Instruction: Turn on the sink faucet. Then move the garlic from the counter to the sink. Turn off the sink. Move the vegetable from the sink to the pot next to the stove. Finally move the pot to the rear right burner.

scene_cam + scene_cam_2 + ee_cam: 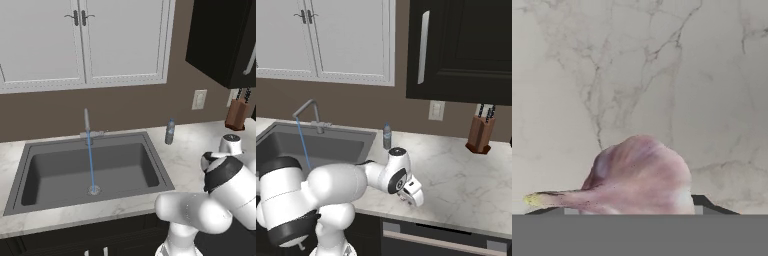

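In the lower middle of the hand view, the garlic [639, 177] is seen between the gripper's [632, 204] dark fingertips [704, 202], but a closed grip cannot be told.

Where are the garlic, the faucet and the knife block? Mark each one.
garlic [639, 177]: hand view, middle of the bulb.
faucet [87, 120]: left base view, upright spout.
knife block [479, 135]: right base view, wooden front face.

open marble counter [466, 175] around the garlic [637, 177]; bottle [387, 136] near the sink [150, 150] rim.
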